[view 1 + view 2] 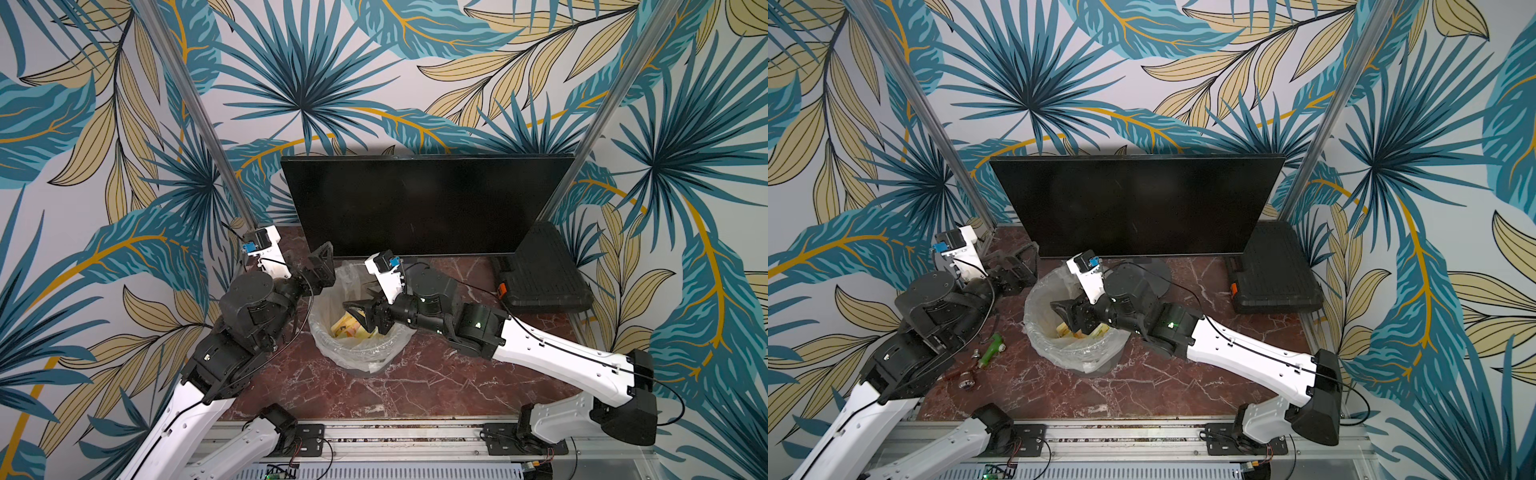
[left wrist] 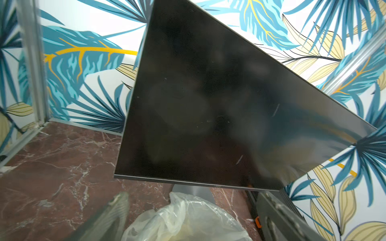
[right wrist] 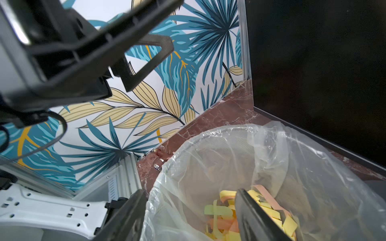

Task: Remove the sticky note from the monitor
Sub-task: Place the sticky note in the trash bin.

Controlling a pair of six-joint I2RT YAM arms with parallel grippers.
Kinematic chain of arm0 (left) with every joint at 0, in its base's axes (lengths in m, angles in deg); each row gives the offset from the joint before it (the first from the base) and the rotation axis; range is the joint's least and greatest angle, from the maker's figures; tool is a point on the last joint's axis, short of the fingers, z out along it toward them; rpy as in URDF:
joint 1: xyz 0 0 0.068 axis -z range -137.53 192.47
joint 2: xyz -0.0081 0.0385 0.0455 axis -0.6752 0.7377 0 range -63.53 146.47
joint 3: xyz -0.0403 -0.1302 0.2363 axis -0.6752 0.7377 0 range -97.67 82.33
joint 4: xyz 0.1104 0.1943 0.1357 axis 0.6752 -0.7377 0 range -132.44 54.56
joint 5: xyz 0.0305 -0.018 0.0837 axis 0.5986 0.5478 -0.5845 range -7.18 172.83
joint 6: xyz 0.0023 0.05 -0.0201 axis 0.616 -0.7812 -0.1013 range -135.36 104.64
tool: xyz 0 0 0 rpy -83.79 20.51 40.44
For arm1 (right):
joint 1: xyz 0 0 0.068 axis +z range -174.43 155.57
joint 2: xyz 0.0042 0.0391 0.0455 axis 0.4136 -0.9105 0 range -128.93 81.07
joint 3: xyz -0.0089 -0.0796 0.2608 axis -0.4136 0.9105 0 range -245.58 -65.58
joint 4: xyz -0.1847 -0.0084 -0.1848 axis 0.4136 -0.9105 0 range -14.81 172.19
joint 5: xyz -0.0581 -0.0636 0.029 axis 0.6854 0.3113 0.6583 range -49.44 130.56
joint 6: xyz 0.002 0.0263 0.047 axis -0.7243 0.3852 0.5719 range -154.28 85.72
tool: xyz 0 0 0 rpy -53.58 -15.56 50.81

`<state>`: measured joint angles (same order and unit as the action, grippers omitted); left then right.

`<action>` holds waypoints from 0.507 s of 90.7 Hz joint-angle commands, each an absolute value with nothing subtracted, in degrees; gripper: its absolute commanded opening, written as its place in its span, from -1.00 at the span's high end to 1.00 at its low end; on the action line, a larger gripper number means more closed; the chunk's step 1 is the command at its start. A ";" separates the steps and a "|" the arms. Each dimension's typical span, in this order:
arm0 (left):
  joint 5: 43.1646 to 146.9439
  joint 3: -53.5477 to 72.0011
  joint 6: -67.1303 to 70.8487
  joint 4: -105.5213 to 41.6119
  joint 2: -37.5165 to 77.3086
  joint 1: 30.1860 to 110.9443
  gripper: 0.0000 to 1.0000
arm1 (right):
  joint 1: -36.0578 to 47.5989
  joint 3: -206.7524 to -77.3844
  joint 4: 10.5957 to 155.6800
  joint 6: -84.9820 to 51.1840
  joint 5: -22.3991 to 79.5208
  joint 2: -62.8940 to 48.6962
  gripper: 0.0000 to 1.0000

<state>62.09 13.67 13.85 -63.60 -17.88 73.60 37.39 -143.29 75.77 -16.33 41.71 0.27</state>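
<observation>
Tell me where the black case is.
In both top views the black case lies at the table's far right, beside the monitor's lower right corner.

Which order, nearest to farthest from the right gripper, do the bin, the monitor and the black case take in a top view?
From the right gripper:
1. bin, directly beneath it.
2. monitor, just behind it.
3. black case, back right corner.

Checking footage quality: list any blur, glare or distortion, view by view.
In both top views: sharp, but the wide view makes the monitor taper downward. Left wrist: hazy reflections and a pale sheen across the monitor; the near finger is blurred. Right wrist: the fingers at the lens are soft.
</observation>
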 commanded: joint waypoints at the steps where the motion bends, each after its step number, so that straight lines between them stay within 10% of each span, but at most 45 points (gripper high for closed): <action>1: 57.61 11.00 11.33 -66.45 -18.28 71.82 -1.00 | 37.62 -144.56 73.58 -18.14 44.59 1.84 -0.57; 16: 54.20 9.10 8.34 -67.79 -18.20 67.31 -1.00 | 36.54 -145.33 71.66 -20.03 48.01 4.80 -0.98; 46: 61.41 10.66 9.07 -67.98 -15.94 48.97 -1.00 | 23.96 -139.90 65.11 -19.32 53.52 19.78 -0.99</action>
<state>57.20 10.08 8.63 -67.25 -17.27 54.39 28.84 -142.79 68.67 -19.50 49.93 13.39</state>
